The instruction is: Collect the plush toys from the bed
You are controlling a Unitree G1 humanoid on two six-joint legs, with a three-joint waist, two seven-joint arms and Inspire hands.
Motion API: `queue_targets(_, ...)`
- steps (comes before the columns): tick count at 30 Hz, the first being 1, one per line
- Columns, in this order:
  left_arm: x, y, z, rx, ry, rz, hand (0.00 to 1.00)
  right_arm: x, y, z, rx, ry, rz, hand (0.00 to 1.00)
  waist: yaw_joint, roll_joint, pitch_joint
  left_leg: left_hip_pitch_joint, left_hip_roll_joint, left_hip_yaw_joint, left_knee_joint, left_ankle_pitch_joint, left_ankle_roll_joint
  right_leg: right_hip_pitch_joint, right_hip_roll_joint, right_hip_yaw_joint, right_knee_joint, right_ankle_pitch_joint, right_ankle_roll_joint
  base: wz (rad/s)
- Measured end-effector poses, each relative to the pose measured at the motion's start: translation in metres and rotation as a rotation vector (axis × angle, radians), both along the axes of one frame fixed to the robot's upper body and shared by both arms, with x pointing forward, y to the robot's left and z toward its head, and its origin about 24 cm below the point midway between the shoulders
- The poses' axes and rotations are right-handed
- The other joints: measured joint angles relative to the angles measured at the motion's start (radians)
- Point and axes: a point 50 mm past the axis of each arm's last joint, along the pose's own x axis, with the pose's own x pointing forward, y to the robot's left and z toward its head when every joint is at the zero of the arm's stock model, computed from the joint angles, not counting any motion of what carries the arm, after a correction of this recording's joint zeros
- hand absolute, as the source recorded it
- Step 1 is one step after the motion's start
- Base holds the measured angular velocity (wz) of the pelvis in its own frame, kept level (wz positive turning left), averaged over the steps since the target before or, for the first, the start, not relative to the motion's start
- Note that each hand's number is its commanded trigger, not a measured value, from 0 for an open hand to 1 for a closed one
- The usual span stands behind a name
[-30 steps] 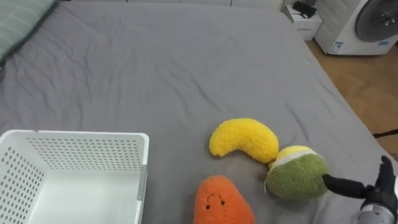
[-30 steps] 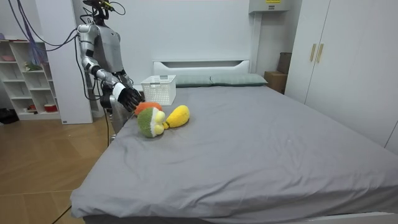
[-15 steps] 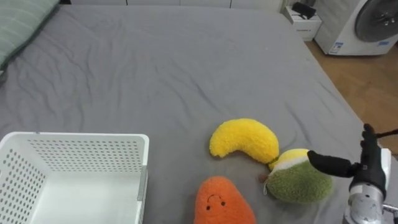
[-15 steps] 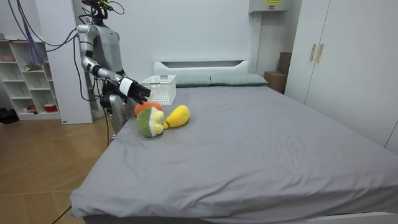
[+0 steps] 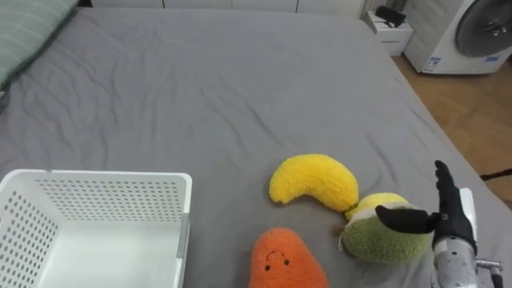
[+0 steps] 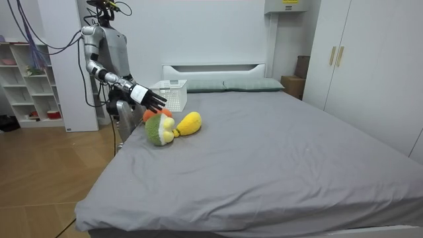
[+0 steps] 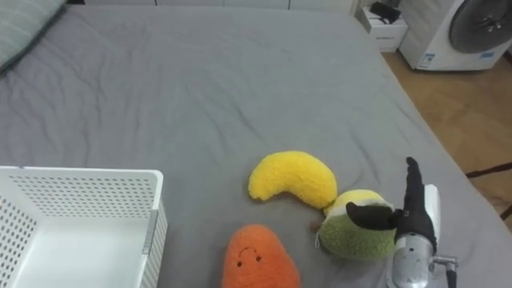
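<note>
Near the bed's (image 5: 200, 88) right edge the right hand (image 5: 452, 228) hovers, fingers straight and apart, thumb over the green plush (image 5: 372, 244); contact unclear. Yellow plush (image 5: 314, 181) touches the green one. Orange plush (image 5: 284, 258) and white basket (image 5: 120, 184) are cut off at the lower frame. Wide flat sheet lies beyond the toys.

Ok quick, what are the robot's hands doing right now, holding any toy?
Right hand: open, fingers straight, thumb out over the green plush toy, holding nothing.
Left hand: cannot be told.
</note>
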Motion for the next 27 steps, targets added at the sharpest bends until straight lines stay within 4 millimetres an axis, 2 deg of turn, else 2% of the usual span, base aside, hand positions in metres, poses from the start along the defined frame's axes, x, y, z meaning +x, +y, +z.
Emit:
queue_targets(12, 0.008, 0.002, 0.002, -0.001, -0.034, -0.007, 0.00, -0.004, 0.004, -0.010, 0.014, 0.082, 0.094, 0.00, 0.034, 0.000, -0.0001, -0.002, 0.000, -0.003, 0.000, 0.000, 0.000, -0.009, 0.000, -0.002, 0.000, 0.000, 0.000, 0.00)
queue_targets(18, 0.009, 0.002, 0.002, 0.002, -0.036, -0.010, 0.00, -0.009, 0.007, -0.017, -0.068, 0.144, 0.148, 0.00, 0.046, -0.006, -0.0017, 0.002, -0.001, -0.003, 0.000, 0.000, 0.000, 0.005, -0.001, -0.006, 0.000, 0.000, 0.000, 0.00)
queue_targets(21, 0.010, 0.003, 0.002, 0.010, -0.038, -0.014, 0.00, -0.012, 0.008, -0.023, -0.141, 0.194, 0.186, 0.00, 0.048, -0.011, 0.0019, 0.000, -0.006, -0.023, 0.001, 0.000, 0.000, 0.012, -0.005, -0.019, 0.000, -0.003, 0.002, 0.11)
queue_targets(27, 0.013, -0.001, 0.002, 0.009, -0.046, -0.061, 0.00, -0.014, 0.000, -0.030, -0.233, 0.211, 0.098, 0.00, 0.065, -0.014, 0.0024, -0.006, -0.013, -0.045, 0.002, 0.000, 0.003, 0.014, -0.010, -0.034, 0.000, -0.009, 0.006, 0.10)
